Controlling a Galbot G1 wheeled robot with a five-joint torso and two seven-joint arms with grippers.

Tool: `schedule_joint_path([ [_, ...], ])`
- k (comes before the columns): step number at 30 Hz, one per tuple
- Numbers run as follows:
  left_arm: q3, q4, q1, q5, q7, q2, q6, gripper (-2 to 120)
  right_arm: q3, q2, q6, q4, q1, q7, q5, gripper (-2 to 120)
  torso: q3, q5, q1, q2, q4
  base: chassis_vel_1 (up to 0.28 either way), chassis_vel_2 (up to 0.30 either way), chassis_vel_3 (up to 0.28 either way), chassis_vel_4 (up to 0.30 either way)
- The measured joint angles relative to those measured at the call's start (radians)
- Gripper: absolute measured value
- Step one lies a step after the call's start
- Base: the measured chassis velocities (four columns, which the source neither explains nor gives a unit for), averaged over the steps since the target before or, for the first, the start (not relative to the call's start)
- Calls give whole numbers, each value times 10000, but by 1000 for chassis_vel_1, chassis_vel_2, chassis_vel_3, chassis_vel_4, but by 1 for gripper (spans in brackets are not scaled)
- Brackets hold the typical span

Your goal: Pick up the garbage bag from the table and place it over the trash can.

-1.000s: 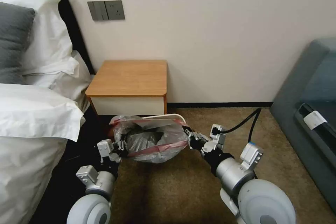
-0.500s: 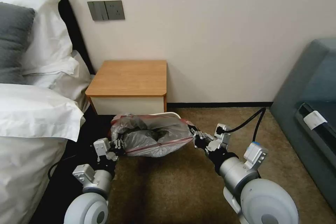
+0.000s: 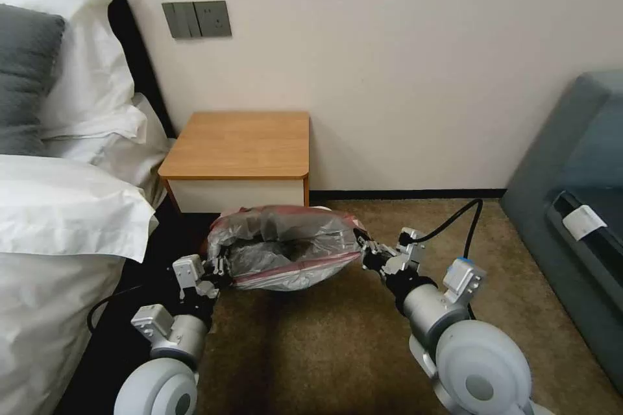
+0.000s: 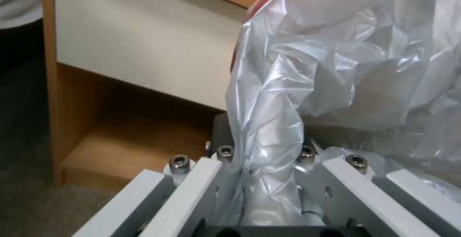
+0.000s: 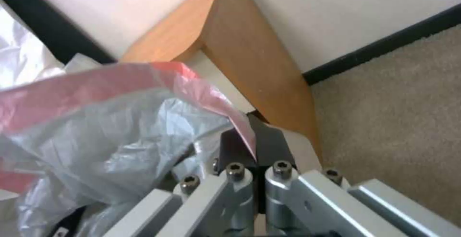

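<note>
The garbage bag (image 3: 285,243) is wrinkled grey plastic with a pinkish-red rim. It hangs open and stretched between my two grippers, low in front of the table (image 3: 241,142). My left gripper (image 3: 217,269) is shut on the bag's left edge, and the plastic bunches between its fingers (image 4: 218,190). My right gripper (image 3: 363,253) is shut on the right edge, with the red rim (image 5: 144,82) pinched in its black fingertips (image 5: 271,145). The trash can sits under the bag and is almost fully hidden. A pale sliver of its rim (image 3: 322,209) shows at the far right corner.
A bed with white linen (image 3: 58,220) runs close along my left arm. A grey sofa (image 3: 577,207) stands at the right. Brown carpet (image 3: 305,350) lies in front of me. A black cable (image 3: 454,224) loops from my right wrist. The table's lower shelf (image 4: 134,139) lies just behind the bag.
The right gripper has shifted its edge of the bag a little. The bag now covers the white rim of the can that showed behind it before.
</note>
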Motion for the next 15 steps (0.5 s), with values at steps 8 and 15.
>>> schedule_joint_path([
  [8,-162,-168,60,-491,291,8,-43,6,44,44,-37,-92,6,-71,20,0,0,0,0,0,0,0,0,0,0],
  [15,-257,-239,67,-793,537,6,-47,6,80,25,-56,-113,-29,-113,71,13,0,0,0,0,0,0,0,0,0],
])
